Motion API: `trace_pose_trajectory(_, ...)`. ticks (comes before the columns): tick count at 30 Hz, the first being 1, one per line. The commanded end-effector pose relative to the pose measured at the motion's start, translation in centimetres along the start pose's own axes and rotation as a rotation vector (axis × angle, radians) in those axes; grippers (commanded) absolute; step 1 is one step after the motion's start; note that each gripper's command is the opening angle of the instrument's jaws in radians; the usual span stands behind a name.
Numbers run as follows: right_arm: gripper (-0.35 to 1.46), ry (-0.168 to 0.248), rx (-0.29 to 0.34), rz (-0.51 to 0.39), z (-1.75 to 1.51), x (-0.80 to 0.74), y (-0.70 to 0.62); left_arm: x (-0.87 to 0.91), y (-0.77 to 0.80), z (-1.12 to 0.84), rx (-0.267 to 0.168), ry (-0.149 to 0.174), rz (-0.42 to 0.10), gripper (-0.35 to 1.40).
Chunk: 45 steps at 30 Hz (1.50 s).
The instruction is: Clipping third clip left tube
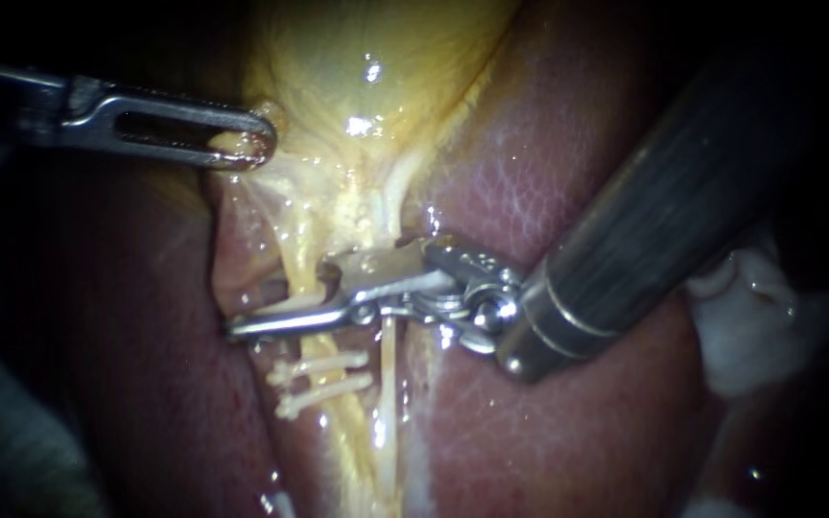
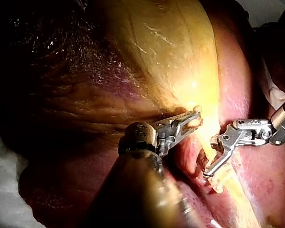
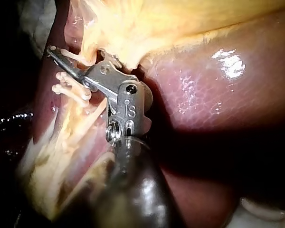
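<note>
The yellow left tube (image 1: 307, 288) runs down from the gallbladder (image 1: 376, 67), with a thinner right tube (image 1: 388, 360) beside it. Two white clips (image 1: 323, 376) cross the left tube lower down. My right instrument (image 1: 280, 299) reaches in from the upper right. Its jaws are open and straddle the left tube just above the clips, one jaw on each side. The right wrist view shows those jaws (image 3: 61, 57) close above the clips (image 3: 69, 88). Coming in from the left, my left instrument (image 1: 247, 144) is shut on gallbladder tissue and holds it taut; its jaws (image 2: 192, 118) also show in the left wrist view.
Reddish liver (image 1: 568, 192) flanks the tubes on both sides. White tissue (image 1: 750, 326) lies at the right, behind the right instrument's shaft. Around the liver's edges the field is dark.
</note>
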<state>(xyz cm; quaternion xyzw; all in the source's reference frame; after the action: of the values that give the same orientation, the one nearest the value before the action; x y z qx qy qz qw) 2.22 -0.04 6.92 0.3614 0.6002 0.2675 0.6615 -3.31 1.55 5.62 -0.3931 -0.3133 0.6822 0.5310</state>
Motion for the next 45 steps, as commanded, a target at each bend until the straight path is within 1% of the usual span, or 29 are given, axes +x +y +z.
trace_pose_trajectory(1, 0.50, -0.009, -0.005, 0.006, -0.01, 0.00, 0.00, 0.00, 0.00, 0.00, 0.000, 0.000, 0.000, -0.35)
trace_pose_trajectory(5, 0.50, -0.017, -0.020, 0.000, -0.05, -0.03, 0.00, 0.00, 0.00, -0.01, 0.000, 0.000, 0.000, -0.35)
trace_pose_trajectory(13, 0.50, -0.035, -0.022, 0.000, -0.17, -0.05, -0.01, 0.00, 0.00, -0.01, 0.000, 0.000, 0.000, -0.35)
trace_pose_trajectory(17, 0.50, -0.036, -0.022, -0.001, -0.24, -0.07, -0.02, 0.00, 0.00, -0.02, -0.001, -0.001, 0.000, -0.35)
trace_pose_trajectory(23, 0.50, -0.047, 0.009, 0.001, -0.33, -0.09, -0.07, 0.00, 0.00, -0.02, -0.001, -0.001, 0.000, -0.35)
trace_pose_trajectory(29, 0.50, -0.073, 0.073, 0.004, -0.31, -0.09, -0.14, 0.00, 0.00, -0.02, -0.001, -0.001, 0.000, -0.35)
trace_pose_trajectory(30, 0.50, -0.072, 0.087, 0.004, -0.30, -0.09, -0.14, 0.00, 0.00, -0.02, -0.001, -0.001, 0.000, -0.35)
trace_pose_trajectory(37, 0.50, -0.034, 0.192, -0.002, -0.23, -0.09, -0.21, -0.01, 0.00, -0.02, -0.001, -0.001, 0.000, -0.35)
trace_pose_trajectory(39, 0.50, -0.028, 0.210, -0.004, -0.22, -0.09, -0.22, -0.01, 0.00, -0.02, -0.001, -0.001, 0.000, -0.35)
trace_pose_trajectory(43, 0.50, -0.002, 0.278, -0.008, -0.24, -0.08, -0.23, -0.01, 0.00, -0.02, -0.001, -0.001, 0.000, -0.35)
trace_pose_trajectory(45, 0.50, 0.007, 0.298, -0.002, -0.25, -0.07, -0.24, -0.01, 0.00, -0.02, -0.001, -0.001, 0.000, -0.35)
